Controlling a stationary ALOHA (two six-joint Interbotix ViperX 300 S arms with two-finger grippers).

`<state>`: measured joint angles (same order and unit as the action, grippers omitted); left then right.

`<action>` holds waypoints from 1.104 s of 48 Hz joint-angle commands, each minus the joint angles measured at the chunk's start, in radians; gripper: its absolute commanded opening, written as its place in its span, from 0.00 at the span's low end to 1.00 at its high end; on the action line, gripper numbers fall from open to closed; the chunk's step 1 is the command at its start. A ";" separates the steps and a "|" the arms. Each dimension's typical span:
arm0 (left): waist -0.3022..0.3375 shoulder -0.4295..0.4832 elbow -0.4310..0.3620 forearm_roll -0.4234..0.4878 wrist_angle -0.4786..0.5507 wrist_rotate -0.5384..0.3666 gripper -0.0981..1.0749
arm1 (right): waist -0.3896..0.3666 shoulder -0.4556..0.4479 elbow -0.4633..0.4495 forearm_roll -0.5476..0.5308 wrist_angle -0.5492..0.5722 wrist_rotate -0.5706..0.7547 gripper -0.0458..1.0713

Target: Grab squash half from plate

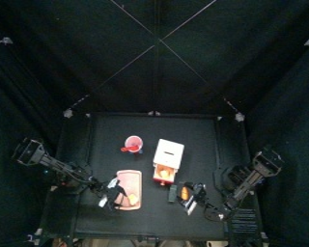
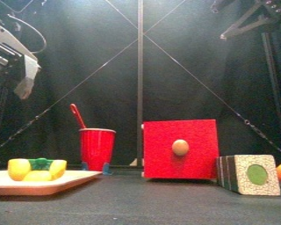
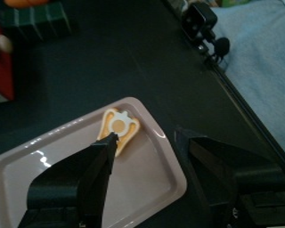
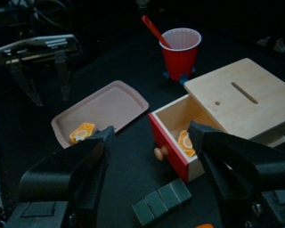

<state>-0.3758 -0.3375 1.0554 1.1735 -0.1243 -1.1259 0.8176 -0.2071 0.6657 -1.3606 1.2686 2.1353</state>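
With no writing legible anywhere, both grippers, left (image 3: 151,174) and right (image 4: 151,165), hang spread apart, the left one above the squash half (image 3: 118,131) on the plate (image 3: 61,169).

Dim black pen, glare on plate (image 3: 61,169), wrist pics soft

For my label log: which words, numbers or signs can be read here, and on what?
None can be read.
Red cup: plain.
Red box: no lettering.
Pink tray: no lettering.
Green block: green face, no lettering visible.
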 commanded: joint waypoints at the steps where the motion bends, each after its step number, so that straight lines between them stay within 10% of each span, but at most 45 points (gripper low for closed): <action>1: 0.000 0.080 -0.060 -0.002 -0.012 0.003 0.86 | -0.002 -0.012 -0.020 -0.003 0.000 0.003 0.91; 22: 0.060 0.288 -0.176 0.043 0.032 0.003 0.95 | -0.002 -0.012 -0.020 -0.003 0.002 0.002 0.91; 53: 0.064 0.291 -0.173 0.052 0.097 0.005 0.95 | -0.002 -0.012 -0.018 0.002 0.002 0.002 0.91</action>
<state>-0.3053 -0.0291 0.8974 1.2272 -0.0245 -1.1198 0.8176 -0.2071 0.6657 -1.3545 1.2655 2.1353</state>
